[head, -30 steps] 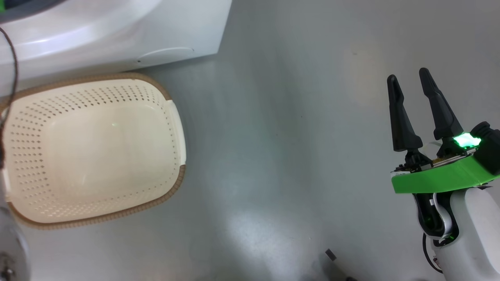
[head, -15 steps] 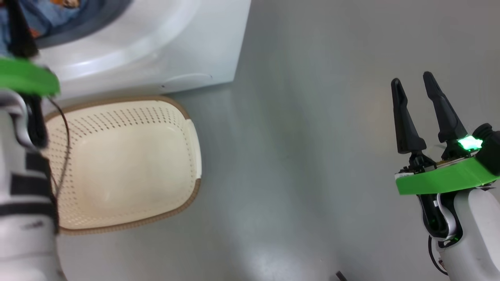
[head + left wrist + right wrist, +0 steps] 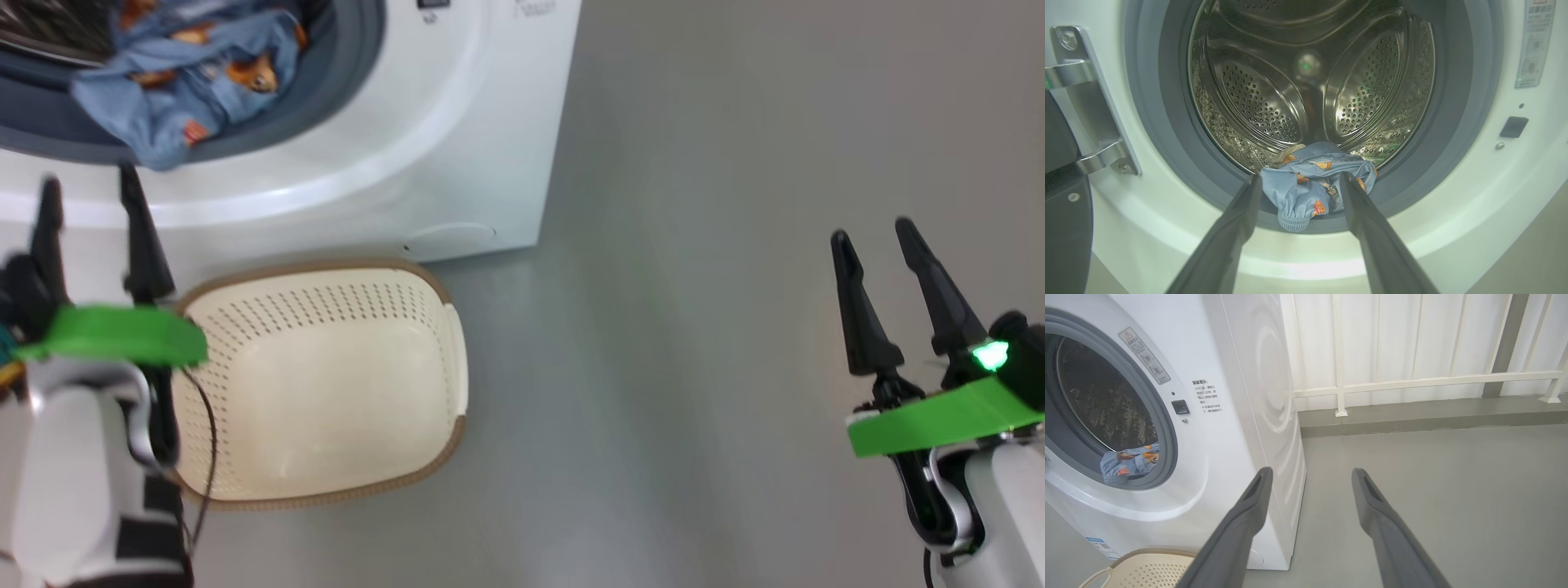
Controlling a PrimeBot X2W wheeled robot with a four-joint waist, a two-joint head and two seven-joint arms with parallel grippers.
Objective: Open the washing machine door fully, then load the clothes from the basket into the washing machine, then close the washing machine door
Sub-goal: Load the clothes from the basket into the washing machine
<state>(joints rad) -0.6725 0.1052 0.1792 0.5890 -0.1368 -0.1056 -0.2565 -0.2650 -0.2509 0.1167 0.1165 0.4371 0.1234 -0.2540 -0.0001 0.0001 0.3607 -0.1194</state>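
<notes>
Since the earlier frame the head camera had tilted upward, bringing the drum opening into its view, and the left end effector (image 3: pixel 87 180) had come in at the lower left. Its two dark fingers stood spread apart with nothing between them, in front of the white face of the washing machine (image 3: pixel 457 147). In the left wrist view the left end effector (image 3: pixel 1301 177) pointed at the mouth of the steel drum (image 3: pixel 1298 81), close to the fabric but apart from it.

The clothes (image 3: pixel 188 82), light blue with orange figures, lay bunched at the bottom of the opening and draped out over the grey-blue seal (image 3: pixel 1453 122). One gathered cuff hung down over the seal's lower lip. The washing machine door (image 3: pixel 1063 228) stood swung open at the left of that view, on its metal hinge (image 3: pixel 1090 102).

The basket (image 3: pixel 326 265) sat on the grey floor (image 3: pixel 694 327) just in front of the machine's lower right corner, its cream bottom showing.

The right end effector (image 3: pixel 872 230) hung well apart to the right, over bare floor, its fingers likewise spread and holding nothing. From its wrist view the clothes (image 3: pixel 1128 463) showed at the lower edge of the opening.
</notes>
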